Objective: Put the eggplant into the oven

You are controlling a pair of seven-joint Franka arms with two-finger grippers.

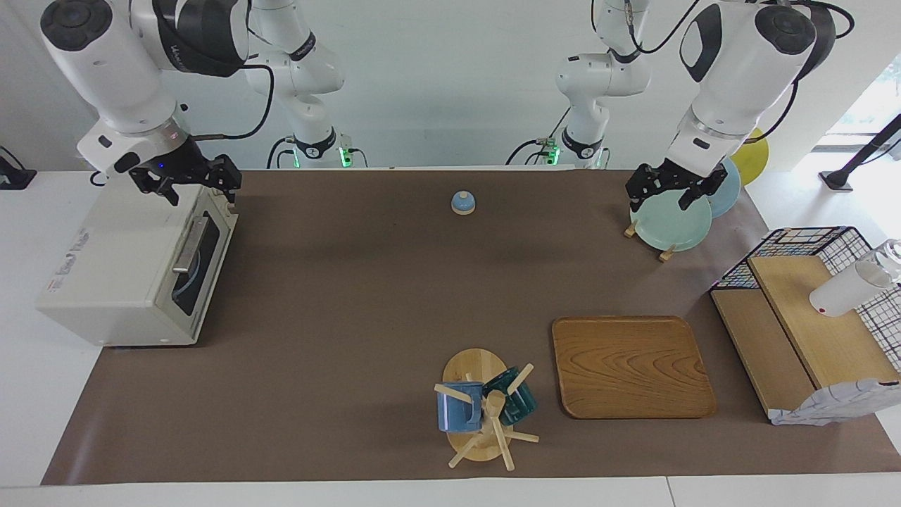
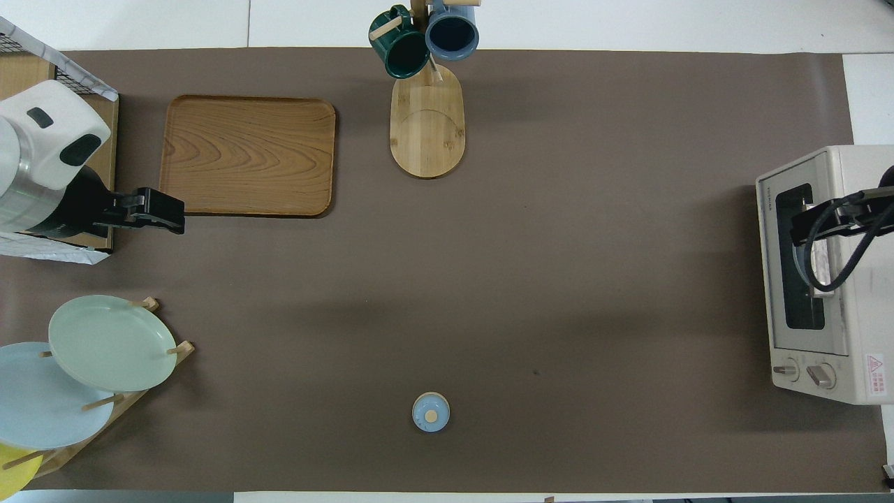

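Hovering open and empty over the shut oven (image 1: 134, 264), the right gripper (image 1: 188, 181) should lift straight clear of the door handle; left gripper (image 1: 667, 190) waited open above the plate rack (image 1: 669, 222); no eggplant showed

One camera sits high across the surface (image 1: 352, 296) from me and looks back at my two arms, so my bases stand at the top of its view. It is far enough off to take in the whole brown mat, edge to edge. The second camera hangs high above my own end and looks forward and steeply down, with my arms entering from the left and right sides. Both views share the same mat and everything on it: the oven (image 1: 134, 267) (image 2: 824, 279), the wooden tray (image 1: 631, 367) (image 2: 248, 155), the mug stand (image 1: 479, 408) (image 2: 427, 119). They are half a turn apart, so the sides swap between them.
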